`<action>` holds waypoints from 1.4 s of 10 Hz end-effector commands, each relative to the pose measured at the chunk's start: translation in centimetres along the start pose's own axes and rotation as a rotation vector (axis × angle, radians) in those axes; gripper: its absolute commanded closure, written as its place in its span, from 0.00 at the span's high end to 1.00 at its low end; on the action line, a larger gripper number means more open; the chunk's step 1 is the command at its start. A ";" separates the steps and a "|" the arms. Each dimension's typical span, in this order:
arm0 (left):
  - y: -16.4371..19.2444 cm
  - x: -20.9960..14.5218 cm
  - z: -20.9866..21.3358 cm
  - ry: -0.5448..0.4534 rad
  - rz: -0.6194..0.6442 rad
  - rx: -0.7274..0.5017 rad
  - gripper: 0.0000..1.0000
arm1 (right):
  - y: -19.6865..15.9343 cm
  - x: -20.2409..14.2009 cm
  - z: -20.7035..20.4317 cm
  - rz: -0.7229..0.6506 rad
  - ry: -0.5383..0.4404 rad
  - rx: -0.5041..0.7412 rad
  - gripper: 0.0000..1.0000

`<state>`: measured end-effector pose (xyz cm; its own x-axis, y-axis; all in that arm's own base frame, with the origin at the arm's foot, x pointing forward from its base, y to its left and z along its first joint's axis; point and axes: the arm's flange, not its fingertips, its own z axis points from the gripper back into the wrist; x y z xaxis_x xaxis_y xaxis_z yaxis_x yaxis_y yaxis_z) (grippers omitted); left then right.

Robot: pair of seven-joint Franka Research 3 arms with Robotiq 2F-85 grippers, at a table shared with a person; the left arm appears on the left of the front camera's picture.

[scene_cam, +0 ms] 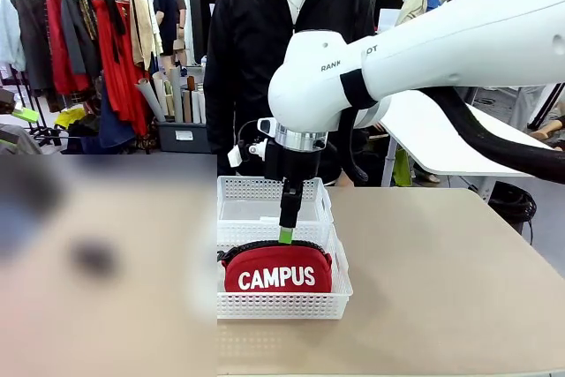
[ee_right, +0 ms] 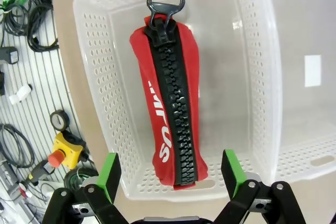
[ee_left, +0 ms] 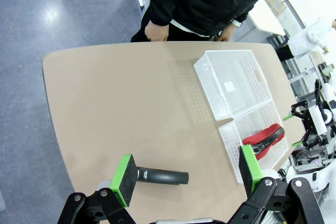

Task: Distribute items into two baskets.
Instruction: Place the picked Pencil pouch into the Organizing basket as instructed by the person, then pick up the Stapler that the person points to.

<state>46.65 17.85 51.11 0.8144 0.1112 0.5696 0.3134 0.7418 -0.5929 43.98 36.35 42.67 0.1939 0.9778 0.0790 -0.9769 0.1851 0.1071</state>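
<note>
The red "CAMPUS" pouch lies on its edge, zip up, inside the near white basket. The far basket holds nothing. My right gripper hangs open just above the pouch, one pad on each side and touching nothing. The black cylindrical object lies on the bare table, directly below my open left gripper. From there the pouch shows in its basket beside the empty basket.
A person in a black jacket stands at the far edge, hands at the table's rim. The two baskets touch side by side in the table's middle. The tan tabletop lies bare to the right. The table's edge and cables run beside the near basket.
</note>
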 end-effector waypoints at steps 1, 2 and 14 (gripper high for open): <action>-0.1 0.0 0.0 -0.003 -0.002 0.001 1.00 | 0.0 0.0 0.0 0.012 -0.005 0.004 1.00; -0.1 0.0 0.0 -0.003 -0.002 0.001 1.00 | 0.0 0.0 0.0 0.012 -0.005 0.004 1.00; -0.1 0.0 0.0 -0.003 -0.002 0.001 1.00 | -0.6 -0.1 0.8 -0.021 -0.027 -0.008 1.00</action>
<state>46.65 17.85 51.11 0.8144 0.1112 0.5696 0.3134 0.7418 -0.5929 44.21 36.31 42.67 0.1985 0.9767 0.0819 -0.9760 0.1893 0.1079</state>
